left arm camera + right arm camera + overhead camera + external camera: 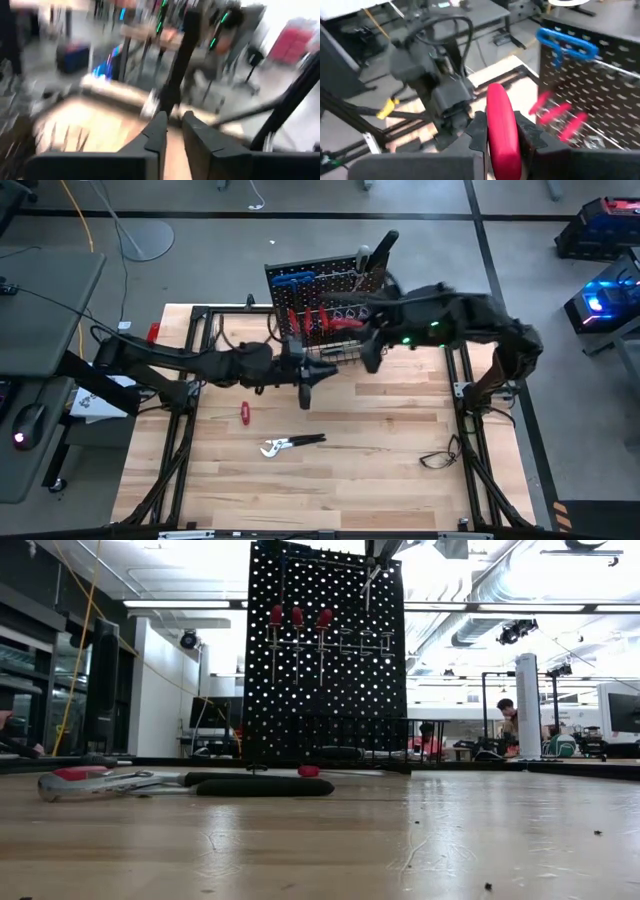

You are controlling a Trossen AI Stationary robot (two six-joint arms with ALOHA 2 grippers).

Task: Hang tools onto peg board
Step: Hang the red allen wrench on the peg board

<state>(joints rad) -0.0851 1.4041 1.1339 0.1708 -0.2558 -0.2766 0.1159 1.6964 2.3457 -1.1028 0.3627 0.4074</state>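
Closest to my right wrist camera: a red-handled screwdriver (501, 127), its handle clamped between my right gripper (501, 137) fingers; shaft hidden below. That gripper hangs just before the black perforated metal peg board (325, 305), where blue T-shaped hex keys (567, 44) and more red-handled screwdrivers (297, 618) hang. My left gripper (171, 131) hovers over the wooden table (380, 470), fingers slightly apart, holding nothing; its view is smeared. Silver pliers (285, 445) and a small red tool (245, 413), hard to identify, lie on the boards.
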